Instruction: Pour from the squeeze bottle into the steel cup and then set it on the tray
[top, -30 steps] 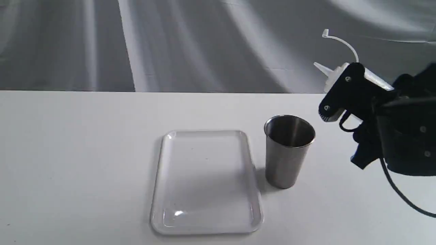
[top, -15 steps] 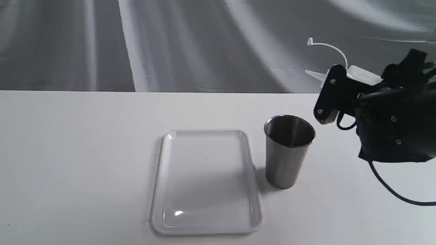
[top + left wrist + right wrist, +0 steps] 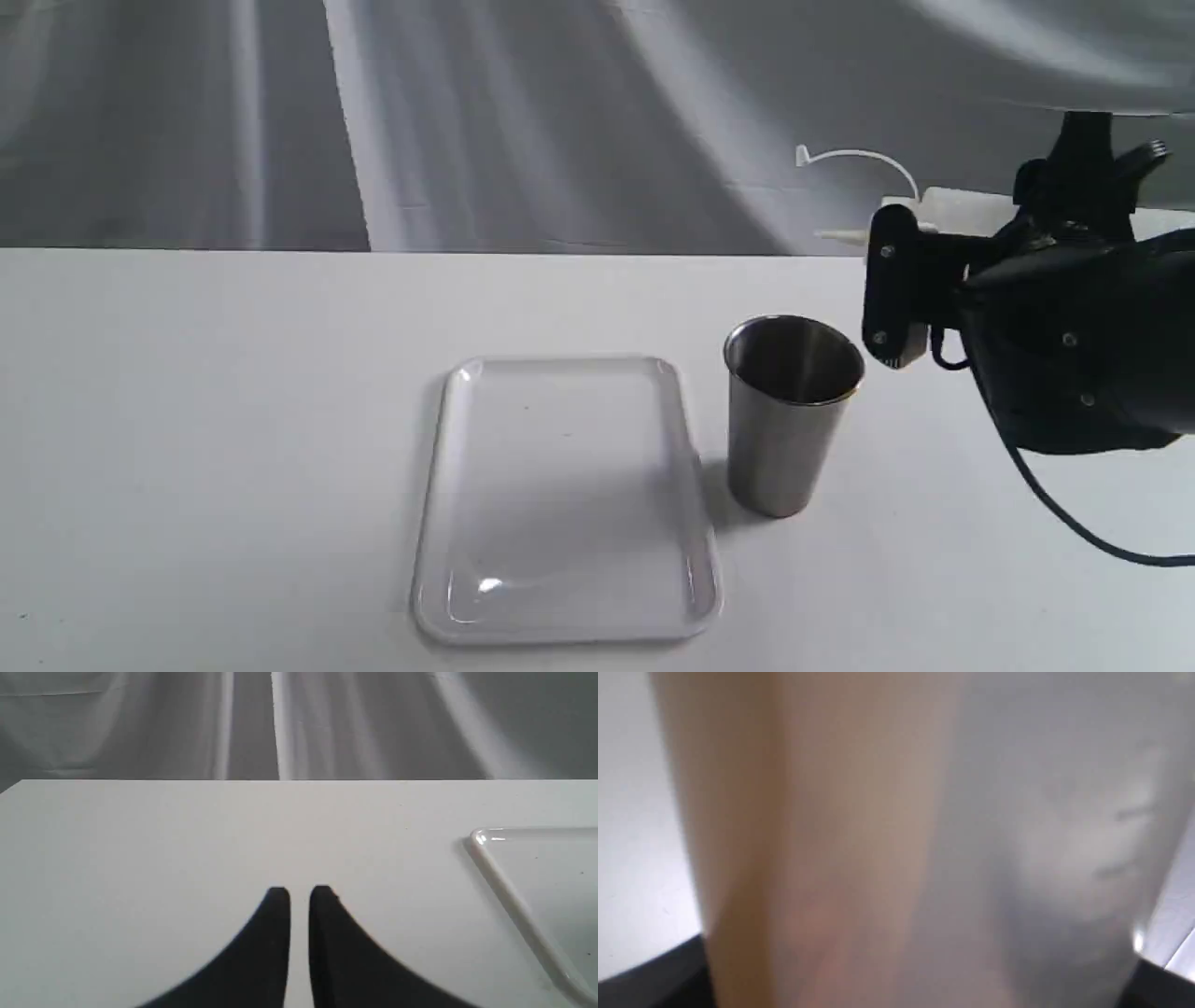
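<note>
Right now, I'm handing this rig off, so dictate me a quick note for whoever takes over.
The left end effector is nearly closed and empty, well above the table.
The right end effector is shut on the squeeze bottle, tipped roughly level, nozzle toward the steel cup, which stands beside the tray.
Done: bottle picked up and tilted; no stream visible.
Left: pour into the cup, then set the bottle on the tray.
</note>
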`<state>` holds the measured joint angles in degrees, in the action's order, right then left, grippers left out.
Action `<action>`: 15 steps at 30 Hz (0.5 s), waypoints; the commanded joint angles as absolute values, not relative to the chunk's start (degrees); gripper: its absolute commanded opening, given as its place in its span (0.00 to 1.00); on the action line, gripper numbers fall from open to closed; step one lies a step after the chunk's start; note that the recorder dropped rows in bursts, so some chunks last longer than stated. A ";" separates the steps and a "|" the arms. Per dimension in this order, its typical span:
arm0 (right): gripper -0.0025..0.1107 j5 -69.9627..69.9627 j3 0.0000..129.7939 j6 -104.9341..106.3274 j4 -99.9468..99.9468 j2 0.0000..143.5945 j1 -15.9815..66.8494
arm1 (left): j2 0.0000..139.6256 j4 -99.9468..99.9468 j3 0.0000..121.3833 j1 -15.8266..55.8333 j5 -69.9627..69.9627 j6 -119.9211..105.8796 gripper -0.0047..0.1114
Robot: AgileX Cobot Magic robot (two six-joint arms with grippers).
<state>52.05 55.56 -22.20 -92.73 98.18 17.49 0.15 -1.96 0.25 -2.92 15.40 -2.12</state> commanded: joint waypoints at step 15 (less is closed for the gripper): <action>0.02 54.55 56.10 -14.87 -99.95 97.72 17.12 | 0.00 -1.95 0.00 -3.07 14.84 -1.92 0.11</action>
<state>52.54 55.56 -15.18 -97.55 98.18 17.49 0.15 -1.96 0.25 -2.92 15.40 -2.12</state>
